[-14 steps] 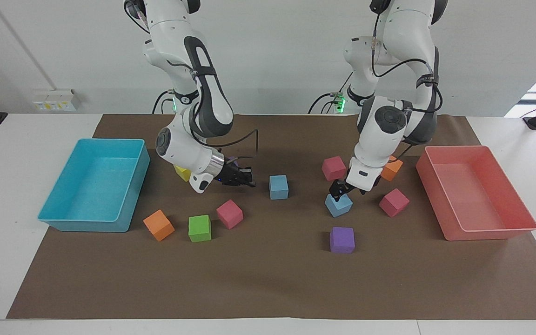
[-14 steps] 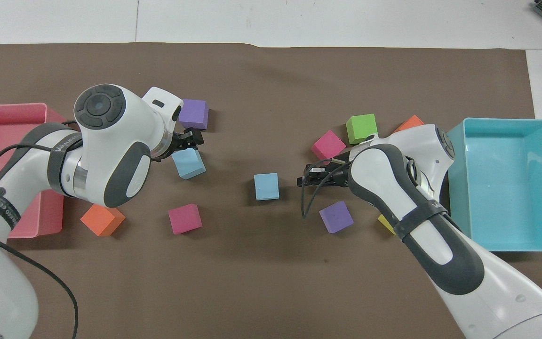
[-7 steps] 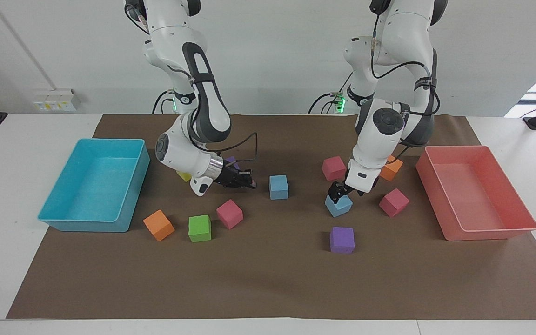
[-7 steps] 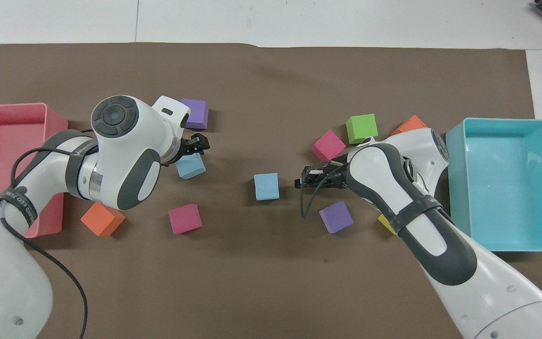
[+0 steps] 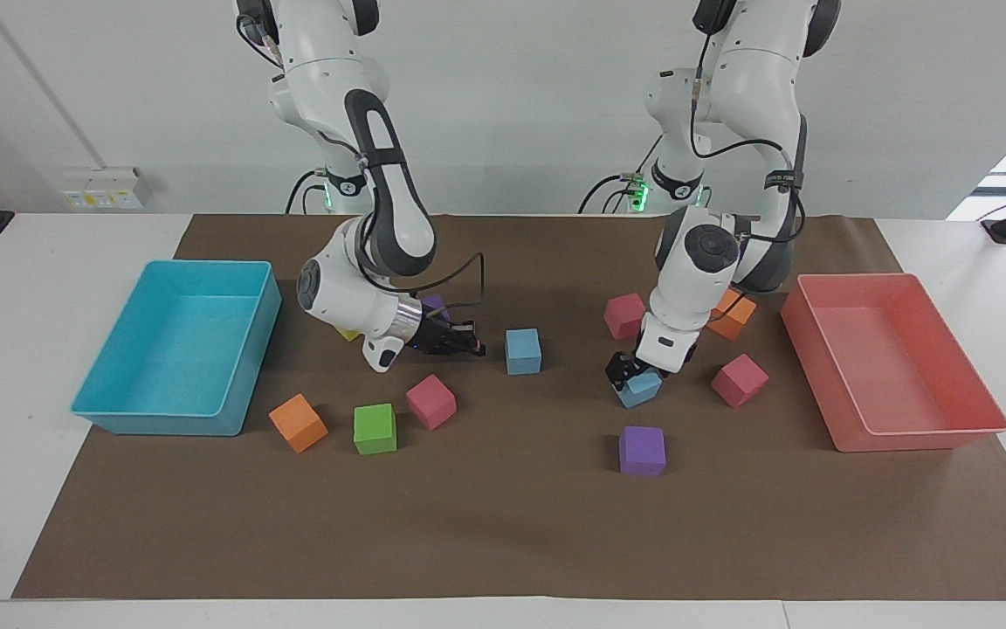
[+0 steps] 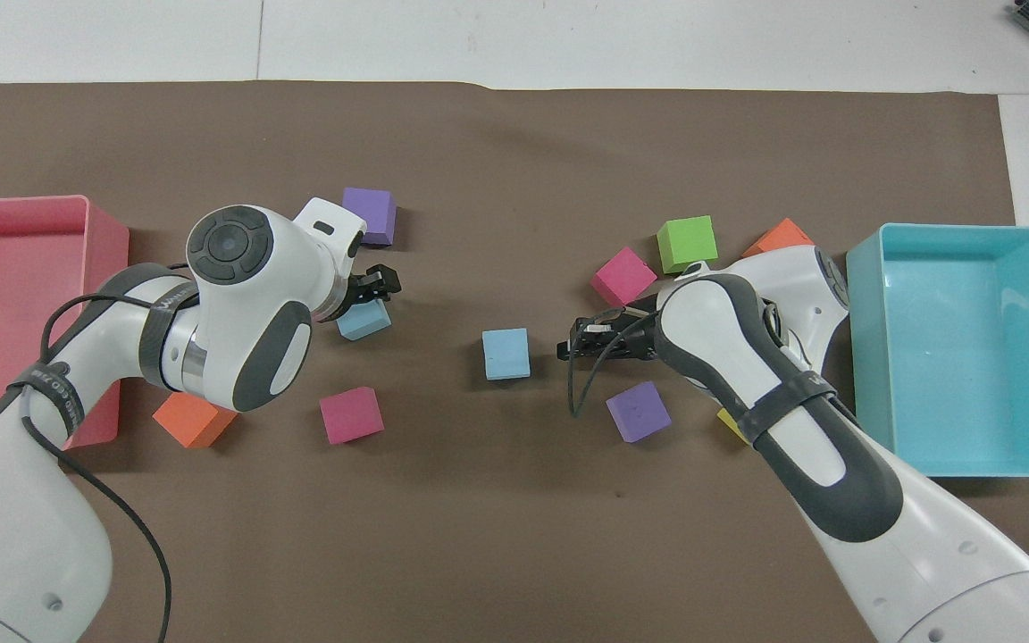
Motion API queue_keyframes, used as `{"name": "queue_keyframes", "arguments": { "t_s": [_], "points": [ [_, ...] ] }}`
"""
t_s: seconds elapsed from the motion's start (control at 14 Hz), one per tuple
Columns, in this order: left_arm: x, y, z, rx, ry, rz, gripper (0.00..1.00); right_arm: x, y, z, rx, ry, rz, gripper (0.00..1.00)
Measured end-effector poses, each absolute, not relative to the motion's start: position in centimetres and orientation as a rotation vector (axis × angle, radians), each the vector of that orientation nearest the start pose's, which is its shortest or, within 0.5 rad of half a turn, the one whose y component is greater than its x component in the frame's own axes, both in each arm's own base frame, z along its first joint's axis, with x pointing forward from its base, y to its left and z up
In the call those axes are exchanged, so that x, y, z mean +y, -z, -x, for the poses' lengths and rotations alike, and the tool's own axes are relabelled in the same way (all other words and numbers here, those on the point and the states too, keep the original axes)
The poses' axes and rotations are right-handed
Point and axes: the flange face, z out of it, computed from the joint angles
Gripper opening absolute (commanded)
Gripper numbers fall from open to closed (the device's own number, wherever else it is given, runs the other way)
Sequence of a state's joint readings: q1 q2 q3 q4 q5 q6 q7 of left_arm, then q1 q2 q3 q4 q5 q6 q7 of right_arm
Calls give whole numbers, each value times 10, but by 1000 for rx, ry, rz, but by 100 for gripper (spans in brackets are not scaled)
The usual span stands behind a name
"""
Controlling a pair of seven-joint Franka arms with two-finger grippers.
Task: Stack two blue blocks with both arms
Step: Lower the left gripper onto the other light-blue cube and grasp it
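Lowering onto its target, the left gripper (image 5: 623,374) has dropped over the last second from a hover above one blue block (image 5: 644,388) to the block's own level. Its fingers are spread wide and grasp nothing yet. In the facing view one finger (image 5: 615,370) stands against the block's side toward the right arm's end of the table, while the other is hidden by the wrist. It cannot be told whether the block sits squarely between them. The block itself rests on the brown mat (image 5: 503,524), slightly turned, directly under the left wrist.

The right gripper (image 5: 473,348) has kept nearly the same place while the arm above it has drawn more upright. Its fingertips are pressed together on nothing and point sideways at the second blue block (image 5: 523,351). That block lies just off the fingertips, close but apart from them, near the middle of the mat.

Judged from this, the left arm's pick is the step in hand, and closing on the first block appears to be the next call. The stack is not begun, since both blocks lie flat and well apart. The clenched right fingers seem placed to steady or nudge the base block rather than lift it.
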State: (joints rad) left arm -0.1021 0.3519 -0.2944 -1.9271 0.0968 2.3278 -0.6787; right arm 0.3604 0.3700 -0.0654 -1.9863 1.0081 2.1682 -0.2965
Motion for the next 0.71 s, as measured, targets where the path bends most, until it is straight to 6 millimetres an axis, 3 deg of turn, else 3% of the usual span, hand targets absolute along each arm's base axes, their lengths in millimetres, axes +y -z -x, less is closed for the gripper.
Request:
{"name": "queue_keyframes", "arguments": {
  "t_s": [0.21,0.43,0.5,0.64,0.71],
  "points": [
    [-233,-311,-580,-309,89,3148,100,207,-274,-563,100,-206,2391,0],
    [-237,-310,-579,-294,94,3149,81,207,-274,-563,100,-207,2391,0],
    [-240,-310,-578,-289,94,3150,62,207,-274,-563,100,-207,2391,0],
    [-245,-311,-575,-274,93,3155,16,207,-274,-563,100,-207,2391,0],
    [-246,-311,-575,-270,96,3156,7,207,-274,-563,100,-207,2391,0]
  ]
}}
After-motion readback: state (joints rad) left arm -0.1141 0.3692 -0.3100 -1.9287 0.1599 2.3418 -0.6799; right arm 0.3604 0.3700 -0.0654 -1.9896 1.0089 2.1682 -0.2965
